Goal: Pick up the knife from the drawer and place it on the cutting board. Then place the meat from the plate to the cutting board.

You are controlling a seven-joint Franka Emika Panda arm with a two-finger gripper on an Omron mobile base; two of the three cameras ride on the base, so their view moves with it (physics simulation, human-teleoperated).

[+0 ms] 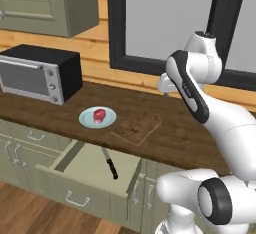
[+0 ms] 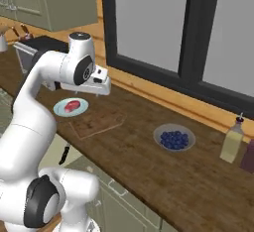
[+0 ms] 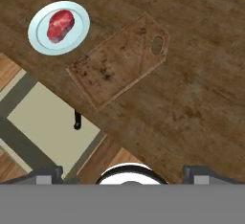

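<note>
The drawer point(image 1: 87, 170) stands open; the knife point(image 1: 109, 162) lies inside, at seven o'clock from the cutting board point(image 1: 137, 126). Recommended: descend over the black handle, jaws across it. The arm is raised above the counter point(image 2: 149, 161), gripper point(image 1: 166, 85) empty, jaws fully spread.

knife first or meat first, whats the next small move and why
Probably the knife: it lies in the open drawer, while the cutting board is bare and the meat sits on the plate. The hand is open above the counter, so swing it toward the drawer and lower over the black handle.
</note>
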